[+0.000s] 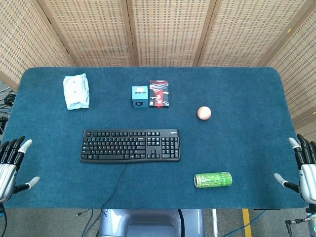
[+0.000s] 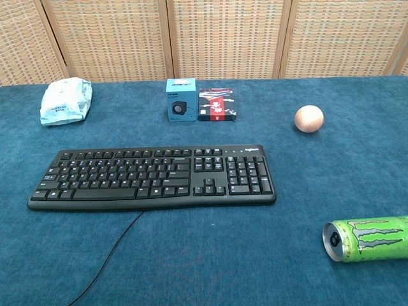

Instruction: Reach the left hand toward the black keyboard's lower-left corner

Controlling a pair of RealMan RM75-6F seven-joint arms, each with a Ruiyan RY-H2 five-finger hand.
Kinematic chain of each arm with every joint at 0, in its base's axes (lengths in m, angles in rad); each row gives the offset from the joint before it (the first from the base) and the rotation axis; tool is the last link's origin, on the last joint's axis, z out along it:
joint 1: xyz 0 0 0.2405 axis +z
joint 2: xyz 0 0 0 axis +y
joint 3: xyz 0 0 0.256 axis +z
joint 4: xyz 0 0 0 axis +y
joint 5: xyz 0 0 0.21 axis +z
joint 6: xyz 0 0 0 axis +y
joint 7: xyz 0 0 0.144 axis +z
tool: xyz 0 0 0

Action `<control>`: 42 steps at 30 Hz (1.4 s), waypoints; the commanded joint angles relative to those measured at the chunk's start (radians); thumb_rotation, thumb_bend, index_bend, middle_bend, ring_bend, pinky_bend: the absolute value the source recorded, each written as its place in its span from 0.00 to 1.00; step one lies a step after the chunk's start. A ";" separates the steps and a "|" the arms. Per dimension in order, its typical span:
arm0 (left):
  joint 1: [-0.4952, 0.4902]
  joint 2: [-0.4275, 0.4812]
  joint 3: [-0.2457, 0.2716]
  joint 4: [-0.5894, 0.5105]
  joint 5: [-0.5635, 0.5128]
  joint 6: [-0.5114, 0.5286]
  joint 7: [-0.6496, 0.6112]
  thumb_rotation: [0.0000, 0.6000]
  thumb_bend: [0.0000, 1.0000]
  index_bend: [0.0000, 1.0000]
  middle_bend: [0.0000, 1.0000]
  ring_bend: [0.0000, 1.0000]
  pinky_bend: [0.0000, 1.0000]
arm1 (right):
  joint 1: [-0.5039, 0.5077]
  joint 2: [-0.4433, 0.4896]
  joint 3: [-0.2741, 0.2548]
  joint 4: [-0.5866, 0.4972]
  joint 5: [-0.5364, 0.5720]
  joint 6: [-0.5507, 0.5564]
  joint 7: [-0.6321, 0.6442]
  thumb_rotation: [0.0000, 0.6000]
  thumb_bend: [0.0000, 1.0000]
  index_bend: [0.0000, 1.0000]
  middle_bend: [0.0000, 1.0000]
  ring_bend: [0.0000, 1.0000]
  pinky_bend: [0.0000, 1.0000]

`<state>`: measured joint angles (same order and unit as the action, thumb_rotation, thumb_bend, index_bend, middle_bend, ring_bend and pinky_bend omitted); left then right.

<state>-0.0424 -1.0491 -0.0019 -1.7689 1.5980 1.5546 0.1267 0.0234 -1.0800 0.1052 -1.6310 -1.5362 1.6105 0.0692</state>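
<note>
The left robot hand (image 1: 11,165) sits at the tabletop's (image 1: 49,192) left edge, fingers spread wide and holding nothing, thumb jutting toward the middle; the reach looks not yet begun. Just ahead of it and far forward lies a white packet (image 1: 76,91). The keyboard (image 1: 130,145) lies to that hand's right and slightly forward, well apart from it, its lower-left corner the nearest part, with its cable (image 1: 114,185) trailing off the near edge. The next move calls for the arm to swing inward and a little forward, stopping at that corner. Beyond the keyboard stand a small blue box (image 1: 139,96) and a dark card pack (image 1: 159,93), then a ball (image 1: 204,112); a green can (image 1: 213,179) lies on its side nearer than the keyboard, off to its right. The right robot hand (image 1: 302,168) rests at the far right edge, likewise wide and empty.
</note>
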 commanded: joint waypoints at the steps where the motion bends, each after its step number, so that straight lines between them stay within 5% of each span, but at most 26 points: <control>1: 0.000 0.000 0.000 0.000 0.001 0.001 0.002 1.00 0.00 0.00 0.00 0.00 0.00 | 0.000 0.000 0.000 0.000 0.000 0.000 -0.001 1.00 0.00 0.00 0.00 0.00 0.00; 12: 0.002 0.000 0.000 0.003 0.005 0.005 -0.006 1.00 0.03 0.00 0.00 0.01 0.02 | 0.001 -0.003 -0.001 0.000 0.003 -0.006 -0.011 1.00 0.00 0.00 0.00 0.00 0.00; 14: -0.001 -0.007 -0.002 0.009 0.007 0.004 -0.005 1.00 0.18 0.00 0.11 0.17 0.19 | 0.002 -0.003 -0.001 -0.001 0.005 -0.007 -0.010 1.00 0.00 0.00 0.00 0.00 0.00; 16: -0.012 -0.028 -0.012 0.023 0.017 0.003 -0.007 1.00 0.47 0.00 0.47 0.53 0.48 | 0.001 -0.001 0.001 -0.003 0.011 -0.008 -0.007 1.00 0.00 0.00 0.00 0.00 0.00; 18: -0.037 -0.061 -0.015 0.046 0.018 -0.033 -0.030 1.00 0.61 0.00 0.69 0.72 0.64 | 0.001 0.002 0.006 -0.003 0.020 -0.009 0.000 1.00 0.00 0.00 0.00 0.00 0.00; 20: -0.075 -0.082 -0.005 0.058 0.001 -0.122 -0.069 1.00 0.69 0.00 0.77 0.79 0.75 | 0.000 0.006 0.010 -0.003 0.030 -0.011 0.010 1.00 0.00 0.00 0.00 0.00 0.00; 24: -0.167 -0.101 0.009 0.049 -0.074 -0.345 -0.132 1.00 0.82 0.00 0.79 0.86 0.87 | -0.002 0.017 0.017 -0.003 0.042 -0.011 0.033 1.00 0.00 0.00 0.00 0.00 0.00; 31: -0.270 -0.141 0.007 0.019 -0.230 -0.602 -0.151 1.00 0.90 0.00 0.82 0.90 0.90 | -0.002 0.025 0.018 -0.004 0.047 -0.017 0.054 1.00 0.00 0.00 0.00 0.00 0.00; 38: -0.349 -0.161 -0.016 0.028 -0.379 -0.766 -0.169 1.00 0.91 0.00 0.82 0.90 0.90 | -0.003 0.037 0.024 -0.003 0.061 -0.024 0.084 1.00 0.00 0.00 0.00 0.00 0.00; 42: -0.366 -0.179 -0.021 0.033 -0.417 -0.772 -0.139 1.00 0.91 0.00 0.82 0.90 0.90 | -0.003 0.041 0.026 -0.002 0.067 -0.028 0.095 1.00 0.00 0.00 0.00 0.00 0.00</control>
<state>-0.3999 -1.2170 -0.0181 -1.7393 1.1962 0.7848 -0.0257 0.0204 -1.0400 0.1306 -1.6328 -1.4708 1.5832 0.1624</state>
